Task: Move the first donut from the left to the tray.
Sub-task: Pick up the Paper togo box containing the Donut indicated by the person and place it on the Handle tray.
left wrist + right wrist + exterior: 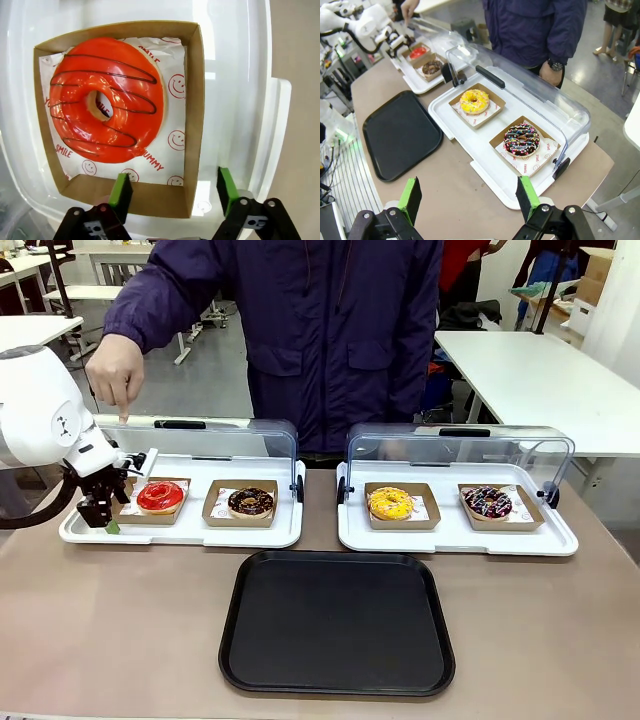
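straddling the near corner of the brown holder (195, 100) with jaws apart, the left gripper (173, 182) has the red donut (125, 95) just ahead of it and the black tray (337, 625) well apart, while the right gripper (470, 192) gapes empty.

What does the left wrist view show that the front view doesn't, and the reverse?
Left wrist view: dark drizzle lines on the red donut, the smiley-print paper under it, one green pad at the near wall of the cardboard holder, the other over the white tray.
Front view: the black tray, the chocolate donut, the yellow donut, the sprinkled donut, and a person's hand pointing down.
Both: the red donut in its holder, the left gripper open beside it.
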Available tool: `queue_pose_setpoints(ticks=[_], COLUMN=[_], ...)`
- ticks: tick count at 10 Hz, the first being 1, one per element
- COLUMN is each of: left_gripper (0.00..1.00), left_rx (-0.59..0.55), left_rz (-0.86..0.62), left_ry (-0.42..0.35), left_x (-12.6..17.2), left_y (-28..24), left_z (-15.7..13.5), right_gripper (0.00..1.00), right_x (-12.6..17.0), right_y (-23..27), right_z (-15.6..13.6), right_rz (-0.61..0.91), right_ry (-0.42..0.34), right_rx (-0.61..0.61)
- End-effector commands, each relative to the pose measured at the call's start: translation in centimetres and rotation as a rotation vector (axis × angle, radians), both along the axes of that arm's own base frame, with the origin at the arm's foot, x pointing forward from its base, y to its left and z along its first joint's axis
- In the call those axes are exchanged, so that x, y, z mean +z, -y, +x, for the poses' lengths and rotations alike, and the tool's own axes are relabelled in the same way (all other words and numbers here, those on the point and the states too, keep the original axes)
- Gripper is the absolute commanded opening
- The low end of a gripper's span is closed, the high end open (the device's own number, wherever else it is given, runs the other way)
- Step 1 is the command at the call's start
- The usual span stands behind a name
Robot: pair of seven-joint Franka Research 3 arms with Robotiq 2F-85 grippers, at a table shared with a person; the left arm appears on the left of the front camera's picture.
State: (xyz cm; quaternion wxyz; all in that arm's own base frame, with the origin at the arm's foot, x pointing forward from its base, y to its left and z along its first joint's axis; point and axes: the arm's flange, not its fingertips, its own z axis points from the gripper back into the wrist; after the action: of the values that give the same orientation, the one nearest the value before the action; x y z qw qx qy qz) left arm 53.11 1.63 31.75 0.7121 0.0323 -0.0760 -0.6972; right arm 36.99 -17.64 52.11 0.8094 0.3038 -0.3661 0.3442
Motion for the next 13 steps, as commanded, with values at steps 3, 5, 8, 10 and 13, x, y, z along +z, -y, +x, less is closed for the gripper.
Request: queue_pose_setpoints(ticks=[3,5,8,10,13], left_gripper=[0.29,0.00,0.00,0.00,0.00], left_rx=[0.000,0.009,-0.003,-0.021,-0.025], left_rz=[0.030,0.036,0.052,0.063,0.040], left_ry=[-0.010,0.003,-0.012,-0.031,-0.006], left_x=[0.15,0.33,0.27,0.16,0.07], left_y=[-0.03,-0.04,0.06,0.32,-0.04], left_z=[0.18,-0.07,-0.27,-0.45,-0.06], right_gripper=[1.00,1.00,1.00,1.00,1.00], right_x=[0.10,0.10,0.10,0.10,0.10], right_y=[0.07,0.07,0.07,0.07,0.07], right_z=[0.27,0.27,0.27,0.27,0.27], right_rz=[0.014,0.014,0.014,0.014,0.014], right_ry=[0.034,0.034,0.034,0.034,0.034], right_rx=[0.011,0.011,0.011,0.011,0.011])
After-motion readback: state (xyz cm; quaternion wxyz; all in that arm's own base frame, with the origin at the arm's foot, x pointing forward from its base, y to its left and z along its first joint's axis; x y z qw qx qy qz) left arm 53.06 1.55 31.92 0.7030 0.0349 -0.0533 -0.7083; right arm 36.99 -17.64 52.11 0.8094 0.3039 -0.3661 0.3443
